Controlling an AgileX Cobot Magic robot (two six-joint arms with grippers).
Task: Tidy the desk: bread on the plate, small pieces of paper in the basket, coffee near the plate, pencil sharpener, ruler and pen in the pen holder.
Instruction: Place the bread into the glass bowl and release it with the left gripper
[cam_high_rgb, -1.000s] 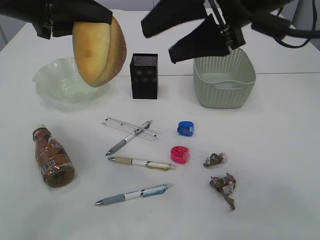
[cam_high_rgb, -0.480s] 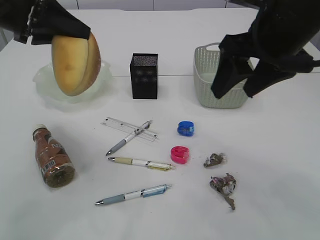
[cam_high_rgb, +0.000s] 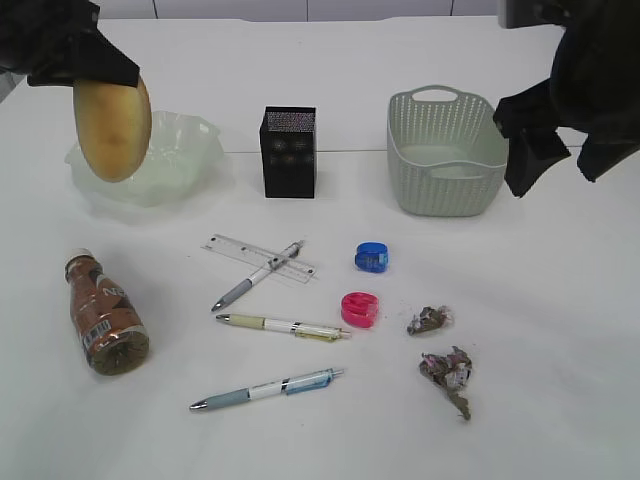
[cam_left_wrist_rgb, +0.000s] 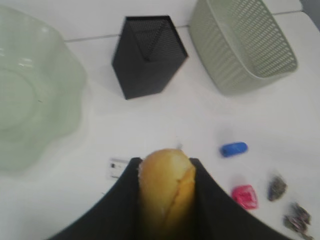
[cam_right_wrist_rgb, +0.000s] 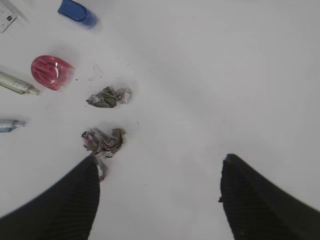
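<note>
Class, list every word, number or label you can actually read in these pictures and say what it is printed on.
None can be read.
Coffee bottle: the brown-white label has lettering, too blurred to read.
Ruler: fine black markings, too small to read.
Pens, sharpeners, basket and pen holder: no text visible.

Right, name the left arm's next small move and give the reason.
Probably lower and release: the left gripper holds the golden-brown split roll in the air at the pale green ruffled glass plate, not yet resting in it.
</note>
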